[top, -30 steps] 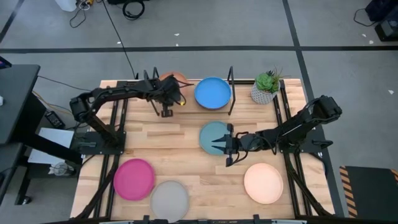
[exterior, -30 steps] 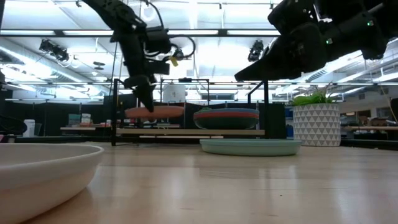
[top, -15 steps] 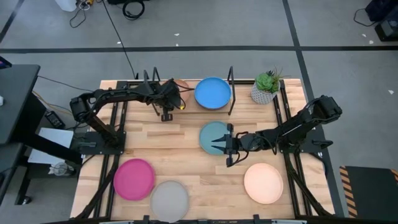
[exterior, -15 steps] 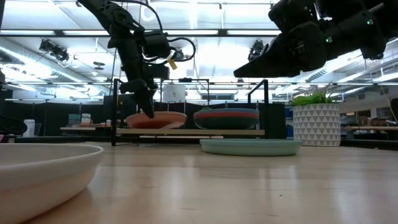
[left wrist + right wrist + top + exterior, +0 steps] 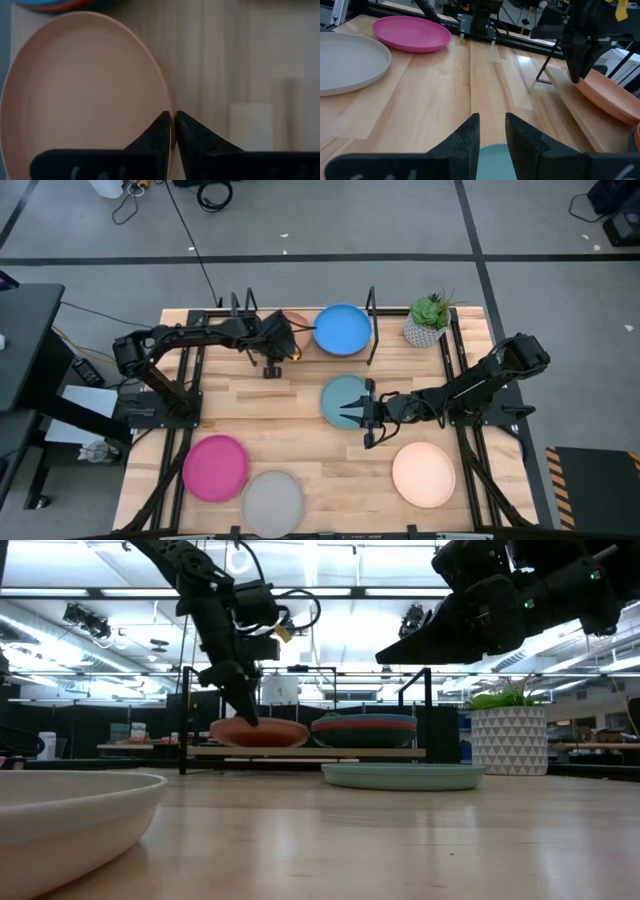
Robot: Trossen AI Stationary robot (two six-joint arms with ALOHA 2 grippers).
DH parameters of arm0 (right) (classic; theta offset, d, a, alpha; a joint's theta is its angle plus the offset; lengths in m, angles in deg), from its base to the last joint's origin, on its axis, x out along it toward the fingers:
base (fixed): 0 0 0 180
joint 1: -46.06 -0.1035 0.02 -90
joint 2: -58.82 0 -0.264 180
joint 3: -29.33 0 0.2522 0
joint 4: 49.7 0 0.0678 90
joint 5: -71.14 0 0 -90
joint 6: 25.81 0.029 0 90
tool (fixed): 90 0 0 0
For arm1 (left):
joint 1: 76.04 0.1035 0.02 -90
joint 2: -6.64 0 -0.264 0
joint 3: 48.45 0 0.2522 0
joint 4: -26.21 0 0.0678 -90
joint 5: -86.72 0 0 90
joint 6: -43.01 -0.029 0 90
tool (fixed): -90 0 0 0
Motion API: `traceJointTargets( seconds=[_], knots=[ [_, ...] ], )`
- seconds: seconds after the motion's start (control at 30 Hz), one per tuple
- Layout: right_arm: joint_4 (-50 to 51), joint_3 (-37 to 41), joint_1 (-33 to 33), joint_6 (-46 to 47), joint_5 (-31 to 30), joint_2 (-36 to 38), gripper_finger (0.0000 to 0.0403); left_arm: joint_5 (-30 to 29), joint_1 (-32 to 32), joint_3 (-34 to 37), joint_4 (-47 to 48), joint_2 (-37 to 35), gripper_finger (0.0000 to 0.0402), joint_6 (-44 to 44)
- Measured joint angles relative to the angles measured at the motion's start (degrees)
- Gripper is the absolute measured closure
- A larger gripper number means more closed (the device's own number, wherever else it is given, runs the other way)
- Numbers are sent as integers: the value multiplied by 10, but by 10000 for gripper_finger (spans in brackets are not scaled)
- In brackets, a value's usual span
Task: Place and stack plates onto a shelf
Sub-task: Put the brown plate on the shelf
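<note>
Left gripper point(image 5: 283, 343): at the 11 o'clock part of the table, over the shelf's left half. Its fingers point(image 5: 165, 131) are pinched tight on the rim of the orange plate point(image 5: 85, 90), one inside and one outside the edge.
Orange plate: lying on the shelf point(image 5: 300, 751), left of the blue-topped stack; in the low view it sits flat or nearly so on the plank.
Shelf stack: blue plate point(image 5: 342, 329) on top, toward 12 o'clock; the low view shows further plates beneath it, their order not clear.
Right gripper point(image 5: 352, 412): near the table's centre, hanging above the right edge of the pale blue plate point(image 5: 343, 398) and not touching it. Fingers point(image 5: 468, 135) stand a little apart with nothing between them.
Pale blue plate: flat on the tabletop just in front of the shelf.
Pink plate point(image 5: 215, 467): on the table at 8 o'clock.
Grey plate point(image 5: 272, 501): just beside the pink one, at 7 o'clock.
Cream plate point(image 5: 424, 474): at 5 o'clock, well apart from the others.
Potted plant point(image 5: 428, 319): at 1 o'clock, right of the shelf.
</note>
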Motion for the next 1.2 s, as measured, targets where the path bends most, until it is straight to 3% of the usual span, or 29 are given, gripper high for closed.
traceJointTargets(
  seconds=[0.37,0.57,0.63,0.77,1.2],
  knots=[
    [3,0,0,3,5,0,304,18,2,0,1,0,361,29],
    [11,0,0,-6,5,0,304,12,-11,0,-6,0,319,46],
    [15,0,-1,-7,5,-1,304,-12,-31,0,-3,0,303,46],
    [18,1,-1,-21,5,-8,304,-119,-80,0,-8,7,280,42],
    [16,0,-1,-32,2,-16,304,-126,-81,-2,-21,25,261,84]
  ],
)
